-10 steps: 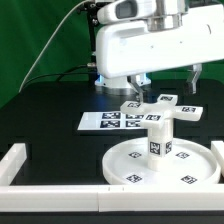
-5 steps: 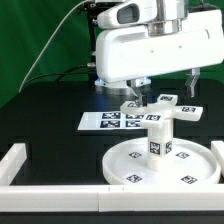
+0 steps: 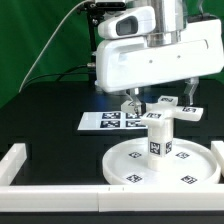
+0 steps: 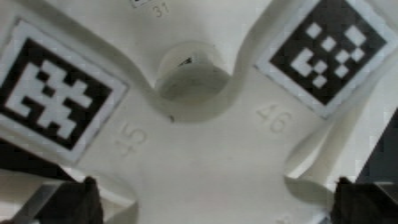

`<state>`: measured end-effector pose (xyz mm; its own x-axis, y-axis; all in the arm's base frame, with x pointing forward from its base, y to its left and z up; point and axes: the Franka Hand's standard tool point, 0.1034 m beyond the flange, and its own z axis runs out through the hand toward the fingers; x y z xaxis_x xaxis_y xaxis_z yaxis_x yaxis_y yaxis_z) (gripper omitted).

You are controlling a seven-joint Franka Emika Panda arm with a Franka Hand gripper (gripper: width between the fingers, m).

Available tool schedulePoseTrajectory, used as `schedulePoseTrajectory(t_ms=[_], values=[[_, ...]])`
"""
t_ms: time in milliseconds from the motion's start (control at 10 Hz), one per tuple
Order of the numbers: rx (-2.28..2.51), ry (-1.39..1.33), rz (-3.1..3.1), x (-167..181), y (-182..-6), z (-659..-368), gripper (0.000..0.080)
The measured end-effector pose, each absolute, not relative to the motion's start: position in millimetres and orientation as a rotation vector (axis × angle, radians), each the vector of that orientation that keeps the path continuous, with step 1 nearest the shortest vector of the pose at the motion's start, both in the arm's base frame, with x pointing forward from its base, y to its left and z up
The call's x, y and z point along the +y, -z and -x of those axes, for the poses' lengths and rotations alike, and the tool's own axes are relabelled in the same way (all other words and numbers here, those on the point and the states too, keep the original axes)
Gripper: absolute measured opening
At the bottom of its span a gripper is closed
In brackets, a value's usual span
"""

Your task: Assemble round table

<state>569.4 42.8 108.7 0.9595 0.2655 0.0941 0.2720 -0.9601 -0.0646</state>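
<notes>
Standing upright on the large round disc point(image 3: 162, 161), the short thick leg point(image 3: 156, 135) carries the cross-shaped base point(image 3: 162, 112) on its top end; I read all three white parts as stacked, disc lowest and flat on the black bench point(image 3: 50, 110). Each part bears small black-and-white square tags. The disc lies toward the exterior view's right, close behind the white border wall point(image 3: 60, 184), which runs along the near edge and turns back at the exterior view's left.

The jaws point(image 3: 158, 103) are spread wide, released and grasping nothing, one finger point(image 3: 128, 104) on each side of the cross-shaped base's arms. In the wrist view I see the base point(image 4: 196, 130) from close above: a plain, smooth centre, a tag on an arm to either side, and the dark fingertips point(image 4: 54, 200) apart at the frame's corners. I cannot tell whether the fingers touch the base.

Behind the assembly, the marker board point(image 3: 100, 121) lies flat on the bench. The arm's white housing point(image 3: 150, 55) fills the upper part of the exterior view.
</notes>
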Motion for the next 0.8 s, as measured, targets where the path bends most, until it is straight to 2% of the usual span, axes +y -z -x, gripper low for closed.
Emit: schedulePoseTrajectory(t_ms=[300,400,500,700,800], values=[[-0.425,0.163,3.037,41.4,-109.1,-571.8,0.0649],[-0.426,0.146,3.034,41.9,-109.4,-569.3,0.0503],[-0.423,0.147,3.035,40.7,-110.5,-569.5,0.0503],[-0.409,0.168,3.043,33.7,-114.0,-573.0,0.0218],[-0.405,0.174,3.046,31.8,-114.0,-573.9,0.0218]])
